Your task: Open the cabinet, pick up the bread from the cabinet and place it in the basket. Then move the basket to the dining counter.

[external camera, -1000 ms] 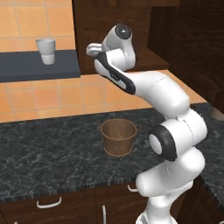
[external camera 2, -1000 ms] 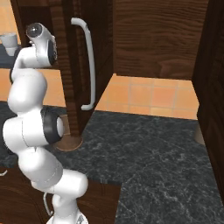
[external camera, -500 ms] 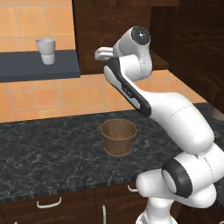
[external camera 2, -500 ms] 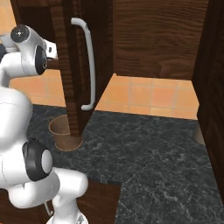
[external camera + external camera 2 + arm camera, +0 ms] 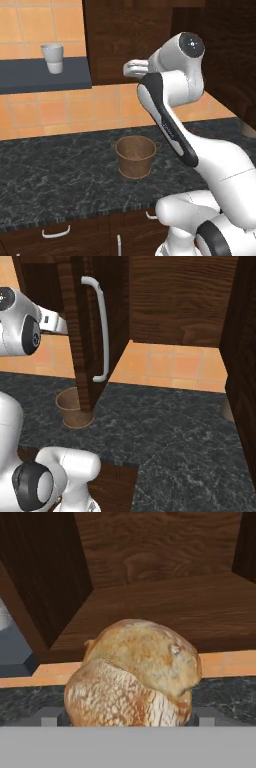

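soft, even light everywhere, no glare. dark wood at 12 o'clock. the bread up close looks blurry.

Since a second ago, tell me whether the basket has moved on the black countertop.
No. The basket sits at the same spot on the black countertop, below the same orange wall tiles.
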You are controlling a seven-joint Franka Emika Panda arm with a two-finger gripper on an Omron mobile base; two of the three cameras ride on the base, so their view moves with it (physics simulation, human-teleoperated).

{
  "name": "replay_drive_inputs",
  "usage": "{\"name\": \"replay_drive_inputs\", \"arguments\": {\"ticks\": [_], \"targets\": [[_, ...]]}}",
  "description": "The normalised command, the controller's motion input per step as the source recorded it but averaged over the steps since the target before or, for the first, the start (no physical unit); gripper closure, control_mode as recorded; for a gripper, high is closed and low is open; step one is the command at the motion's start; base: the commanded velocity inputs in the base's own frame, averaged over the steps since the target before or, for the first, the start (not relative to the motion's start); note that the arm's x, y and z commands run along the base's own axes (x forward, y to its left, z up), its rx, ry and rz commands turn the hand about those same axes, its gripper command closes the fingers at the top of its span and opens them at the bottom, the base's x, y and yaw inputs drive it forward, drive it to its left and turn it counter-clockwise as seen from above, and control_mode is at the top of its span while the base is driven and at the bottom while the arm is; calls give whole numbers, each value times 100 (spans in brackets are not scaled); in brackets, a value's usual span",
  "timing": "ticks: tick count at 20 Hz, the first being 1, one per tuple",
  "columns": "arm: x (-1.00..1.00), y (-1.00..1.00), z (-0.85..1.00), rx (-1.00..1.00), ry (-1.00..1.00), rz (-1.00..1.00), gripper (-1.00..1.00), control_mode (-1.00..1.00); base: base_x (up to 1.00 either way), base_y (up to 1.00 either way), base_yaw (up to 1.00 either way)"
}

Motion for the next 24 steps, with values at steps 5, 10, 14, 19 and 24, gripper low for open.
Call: {"name": "replay_drive_inputs", "arguments": {"ticks": [5, 10, 14, 19, 24], "targets": [[-100, -21, -40, 0, 12, 0, 100, -100, 0, 0, 0], [-71, 0, -74, 0, 18, 0, 100, -100, 0, 0, 0], [-24, -1, -85, 0, 9, 0, 100, -100, 0, 0, 0], [18, 3, -83, 0, 23, 0, 100, -100, 0, 0, 0], [97, 0, -43, 0, 27, 0, 100, -100, 0, 0, 0]]}}
